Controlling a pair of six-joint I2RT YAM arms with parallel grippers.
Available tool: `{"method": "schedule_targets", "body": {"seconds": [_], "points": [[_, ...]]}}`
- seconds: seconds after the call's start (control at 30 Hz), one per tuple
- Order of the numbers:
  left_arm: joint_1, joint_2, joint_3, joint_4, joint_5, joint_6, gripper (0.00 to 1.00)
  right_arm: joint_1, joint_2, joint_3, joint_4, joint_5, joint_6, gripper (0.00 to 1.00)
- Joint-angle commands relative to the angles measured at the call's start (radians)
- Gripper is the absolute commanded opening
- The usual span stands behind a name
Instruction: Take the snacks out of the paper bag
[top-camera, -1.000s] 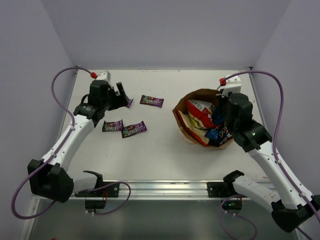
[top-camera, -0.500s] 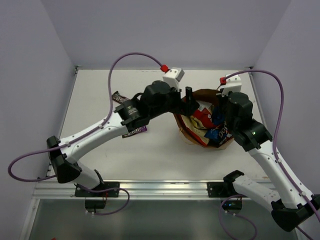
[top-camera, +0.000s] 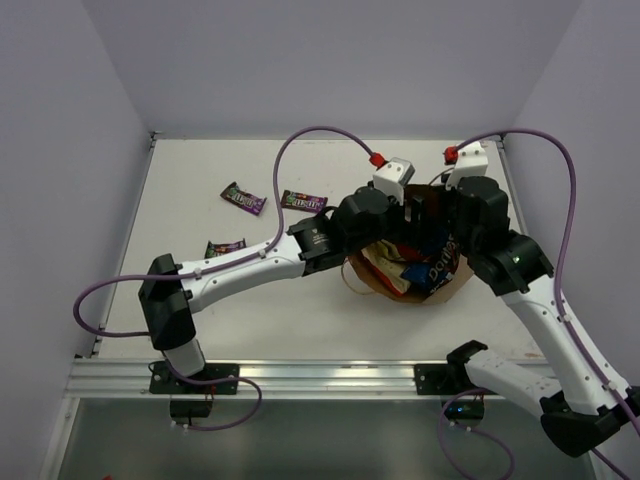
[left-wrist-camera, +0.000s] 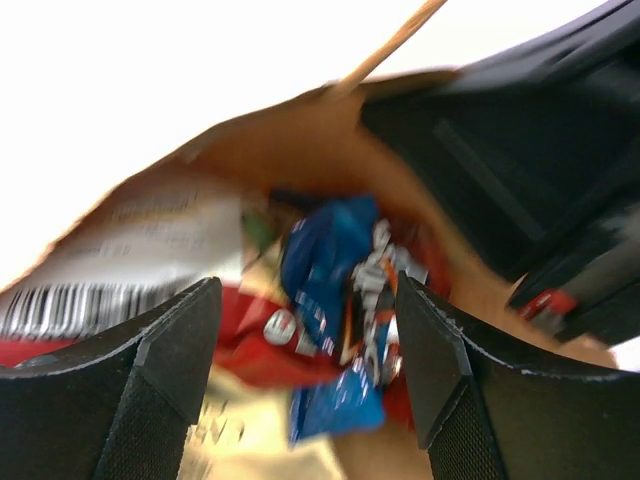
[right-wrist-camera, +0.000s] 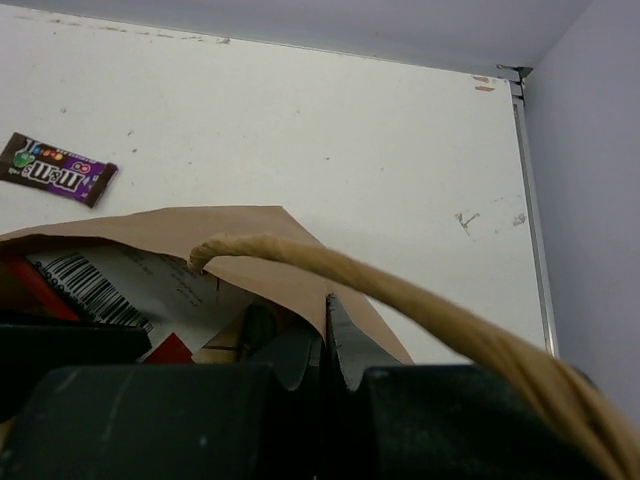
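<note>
The brown paper bag (top-camera: 452, 288) stands at the right of the table with its mouth open. Inside it are a blue Doritos bag (left-wrist-camera: 335, 290), a red chip bag (left-wrist-camera: 255, 355) and a white packet with a barcode (left-wrist-camera: 110, 270). My left gripper (left-wrist-camera: 308, 285) is open at the bag's mouth, its fingers (left-wrist-camera: 160, 380) on either side of the blue bag; whether they touch it is blurred. My right gripper (right-wrist-camera: 327, 305) is shut on the bag's rim (right-wrist-camera: 290, 260), beside the twisted handle (right-wrist-camera: 420, 300). Purple candy bars (top-camera: 243, 198) (top-camera: 303, 202) (top-camera: 225, 247) lie on the table.
The left arm (top-camera: 260, 262) stretches across the middle of the table to the bag. The right arm (top-camera: 540, 300) stands along the right side. Grey walls close the back and sides. One candy bar also shows in the right wrist view (right-wrist-camera: 55, 168).
My left arm has swung from the far left of the table across to the bag, and its open gripper is now in the bag's mouth. My right gripper still holds the rim.
</note>
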Motion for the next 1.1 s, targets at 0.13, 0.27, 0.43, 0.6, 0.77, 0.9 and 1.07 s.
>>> {"method": "schedule_targets", "body": {"seconds": [0.13, 0.27, 0.43, 0.6, 0.77, 0.9, 1.07], "points": [[-0.010, 0.041, -0.001, 0.243, -0.037, 0.121, 0.73, 0.003, 0.000, 0.108, -0.027, -0.049, 0.096, 0.00], [-0.010, 0.092, 0.025, 0.228, -0.011, 0.123, 0.71, 0.002, -0.003, 0.112, -0.030, -0.068, 0.104, 0.00], [-0.012, 0.167, 0.048, 0.188, -0.005, 0.107, 0.70, 0.002, -0.005, 0.099, -0.027, -0.080, 0.105, 0.00], [-0.012, 0.188, 0.042, 0.193, 0.035, 0.084, 0.52, 0.003, -0.012, 0.086, -0.015, -0.074, 0.101, 0.00], [-0.012, 0.135, 0.016, 0.203, 0.013, 0.103, 0.00, 0.002, -0.019, 0.060, 0.004, -0.033, 0.087, 0.00], [-0.012, 0.009, -0.025, 0.210, -0.020, 0.133, 0.00, 0.002, -0.019, 0.012, 0.025, 0.035, 0.069, 0.00], [-0.012, -0.140, -0.024, 0.171, -0.023, 0.162, 0.00, 0.000, 0.006, -0.022, 0.042, 0.104, 0.064, 0.00]]}}
